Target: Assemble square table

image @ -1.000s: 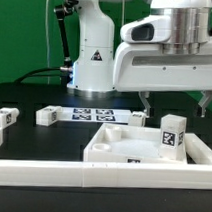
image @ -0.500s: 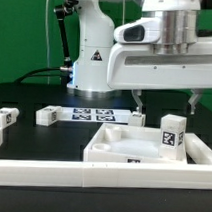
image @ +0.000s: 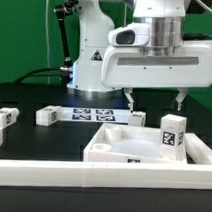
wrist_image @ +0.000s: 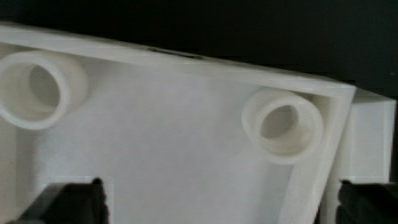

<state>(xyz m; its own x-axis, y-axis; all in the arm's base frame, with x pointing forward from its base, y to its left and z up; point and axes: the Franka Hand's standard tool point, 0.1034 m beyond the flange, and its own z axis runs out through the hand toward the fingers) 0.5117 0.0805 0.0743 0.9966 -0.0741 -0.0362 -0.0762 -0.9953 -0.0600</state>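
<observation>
The white square slab (image: 132, 147) lies with its raised rim up, at the front on the exterior view's right. In the wrist view the slab (wrist_image: 160, 140) fills the picture, with two round sockets (wrist_image: 281, 128) in it. My gripper (image: 154, 97) hangs open and empty above the slab's rear part, not touching it. Its dark fingertips (wrist_image: 75, 205) stand wide apart in the wrist view, where the gripper (wrist_image: 219, 208) holds nothing. Three white tagged legs lie behind: one at the far left (image: 5, 117), one beside it (image: 48, 114), one near the slab (image: 139, 117). Another leg (image: 173, 133) stands upright at the slab's right side.
The marker board (image: 92, 114) lies flat in front of the arm's white base (image: 94, 58). A long white border rail (image: 81, 174) runs along the front and up both sides. The tabletop is black.
My gripper has moved toward the exterior view's left and come down a little, still open. The slab and legs have not moved.
</observation>
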